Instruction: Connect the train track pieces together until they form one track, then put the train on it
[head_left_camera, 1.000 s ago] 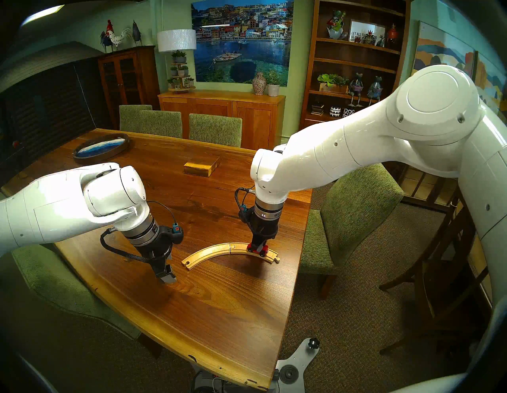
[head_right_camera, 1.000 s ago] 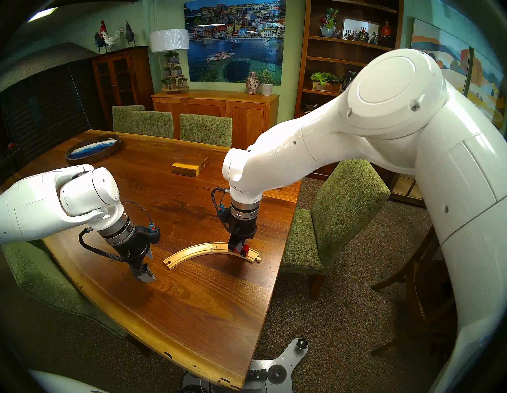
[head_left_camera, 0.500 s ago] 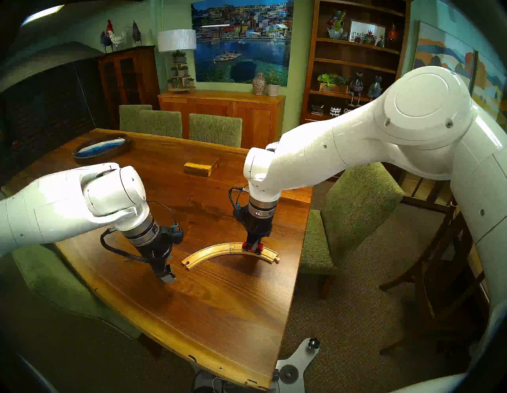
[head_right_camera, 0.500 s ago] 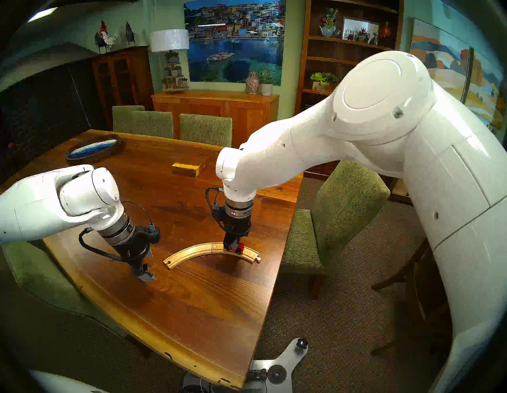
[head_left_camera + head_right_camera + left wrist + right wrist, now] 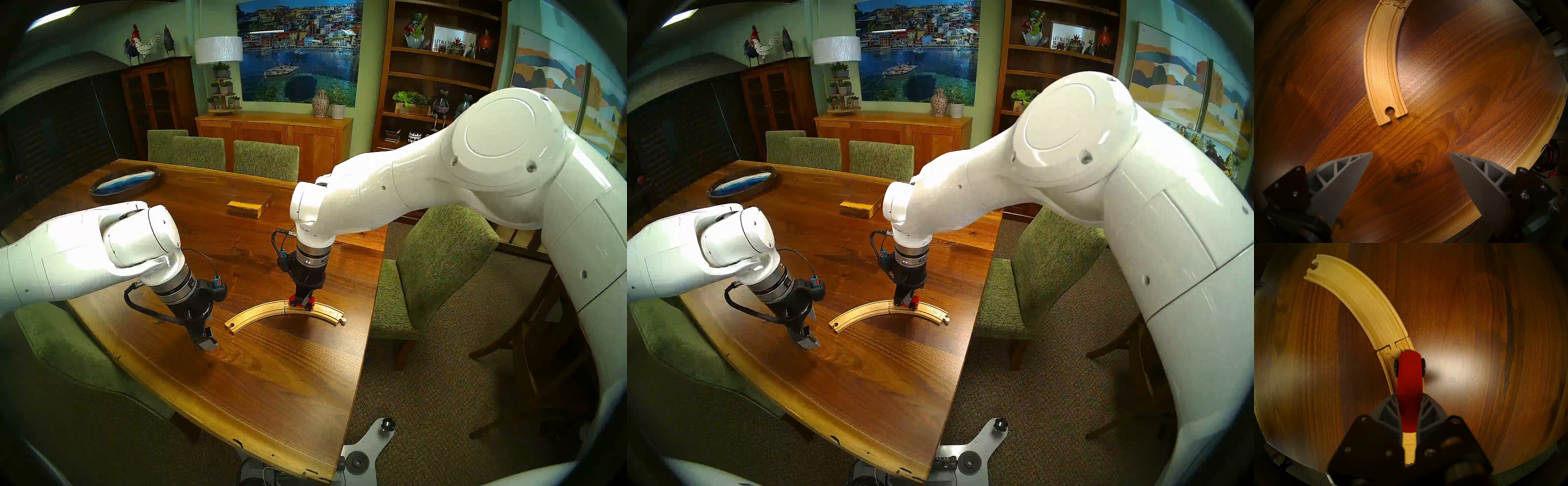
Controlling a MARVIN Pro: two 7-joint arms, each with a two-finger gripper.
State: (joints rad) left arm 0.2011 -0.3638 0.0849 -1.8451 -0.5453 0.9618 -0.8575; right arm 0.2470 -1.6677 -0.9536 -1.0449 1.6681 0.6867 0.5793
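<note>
The right gripper point(image 5: 303, 300) points straight down and is clamped on the small glossy red toy train car point(image 5: 301, 302), its grey ribbed fingers point(image 5: 1388, 410) pressing both flanks. From the right wrist view the train car point(image 5: 1409, 387) sits lengthwise over the grooves, its dark wheels point(image 5: 1396, 367) at the rails and its rounded nose right at the seam point(image 5: 1392, 346) where the peg of one section locks into the hole of the other. Whether the wheels actually rest in the grooves I cannot tell.

Under it lies the track, one long pale wooden arc of two curved grooved sections point(image 5: 271, 310), flat on the dark brown wooden worktop point(image 5: 271, 390) close to its right edge. The arc bows toward the far edge; its hole end point(image 5: 1390, 115) points toward the left arm, and its peg end point(image 5: 343, 320) lies nearest the right edge.

The left gripper point(image 5: 1411, 156) hangs over bare wood beside the hole end of the track, apart from it, with its grey fingers point(image 5: 1349, 171) spread wide and nothing between them.

Farther back on the worktop, well apart from the track, sits a rectangular yellowish wooden block point(image 5: 247, 207), and near the far left corner an oval dark-rimmed tray with a blue and white inside point(image 5: 125, 183). Green upholstered chairs point(image 5: 437, 268) stand along the edges.
</note>
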